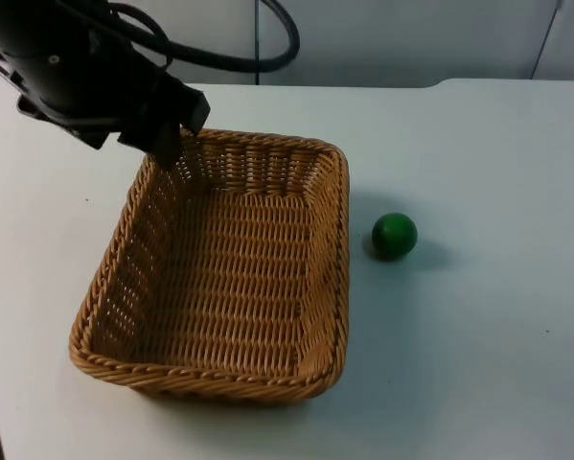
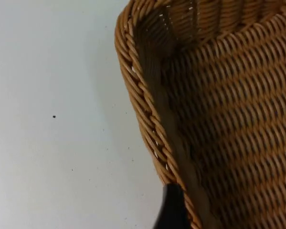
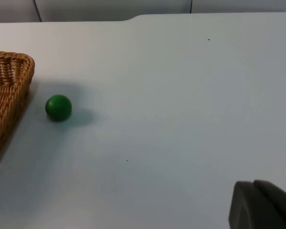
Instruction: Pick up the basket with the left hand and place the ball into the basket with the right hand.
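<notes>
Left end effector (image 1: 167, 144) sits at the far left corner of the basket (image 1: 229, 278). From the top, its black body covers that corner of the rim. In the left wrist view, one black fingertip (image 2: 171, 210) stands just outside the woven rim, touching it or nearly so. I cannot tell if this end effector is open or closed, or if it grips the rim.

The basket is brown and woven, with four sides and an open top. It looks to rest on the white bench (image 1: 488, 335), a bit left of the middle. Nothing lies inside it.

The ball (image 1: 394, 236) is small, round and green. It lies on the bench just beside the right side of the basket, close to the far right corner, but not touching it. A soft shadow sits under it.

The right end effector (image 3: 264, 205) waits high over the bench, well apart from the ball, with the ball and the basket corner in front of it. It is closed, with nothing in it.
</notes>
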`<state>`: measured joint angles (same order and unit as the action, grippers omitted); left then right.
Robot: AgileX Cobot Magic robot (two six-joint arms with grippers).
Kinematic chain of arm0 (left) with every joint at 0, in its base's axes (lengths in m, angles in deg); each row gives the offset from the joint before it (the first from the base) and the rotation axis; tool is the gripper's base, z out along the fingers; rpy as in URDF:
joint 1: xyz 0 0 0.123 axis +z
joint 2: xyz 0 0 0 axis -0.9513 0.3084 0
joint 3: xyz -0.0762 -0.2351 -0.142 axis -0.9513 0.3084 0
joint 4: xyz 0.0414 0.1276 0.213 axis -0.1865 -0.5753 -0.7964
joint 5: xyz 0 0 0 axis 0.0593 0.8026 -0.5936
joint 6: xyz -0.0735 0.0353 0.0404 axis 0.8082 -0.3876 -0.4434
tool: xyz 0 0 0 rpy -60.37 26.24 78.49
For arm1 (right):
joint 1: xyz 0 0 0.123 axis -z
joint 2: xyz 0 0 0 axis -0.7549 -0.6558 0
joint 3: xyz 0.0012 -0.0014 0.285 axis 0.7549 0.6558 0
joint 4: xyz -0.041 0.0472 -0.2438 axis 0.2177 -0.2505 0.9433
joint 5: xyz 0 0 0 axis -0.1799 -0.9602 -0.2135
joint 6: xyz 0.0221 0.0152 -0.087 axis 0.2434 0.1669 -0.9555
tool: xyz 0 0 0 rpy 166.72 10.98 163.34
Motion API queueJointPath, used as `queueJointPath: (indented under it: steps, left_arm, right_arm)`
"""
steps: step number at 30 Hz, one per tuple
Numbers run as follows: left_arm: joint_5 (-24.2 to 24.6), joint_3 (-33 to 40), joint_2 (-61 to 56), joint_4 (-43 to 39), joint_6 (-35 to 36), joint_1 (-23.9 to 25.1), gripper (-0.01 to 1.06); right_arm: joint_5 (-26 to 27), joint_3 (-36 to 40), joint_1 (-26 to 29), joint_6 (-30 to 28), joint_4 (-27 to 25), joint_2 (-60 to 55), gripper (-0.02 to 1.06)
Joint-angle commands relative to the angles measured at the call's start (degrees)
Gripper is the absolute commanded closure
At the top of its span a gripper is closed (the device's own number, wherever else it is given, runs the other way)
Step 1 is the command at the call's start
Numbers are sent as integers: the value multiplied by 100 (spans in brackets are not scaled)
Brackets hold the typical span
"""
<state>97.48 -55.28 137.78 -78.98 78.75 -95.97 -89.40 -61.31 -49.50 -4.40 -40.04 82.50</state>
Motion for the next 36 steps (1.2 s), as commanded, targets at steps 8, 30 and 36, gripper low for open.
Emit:
queueJointPath:
  steps: [8, 30, 36]
  left_arm:
    - [-85, -50, 579, -90, 142, 57, 41]
    - [-148, -50, 1606, 198, 125, 434, 43]
    - [-239, -50, 1758, 239, 125, 434, 80]
  right_arm:
    - [53, 28, 48, -1, 0, 9, 105]
    - [53, 28, 48, -1, 0, 9, 105]
    - [53, 28, 48, -1, 0, 9, 105]
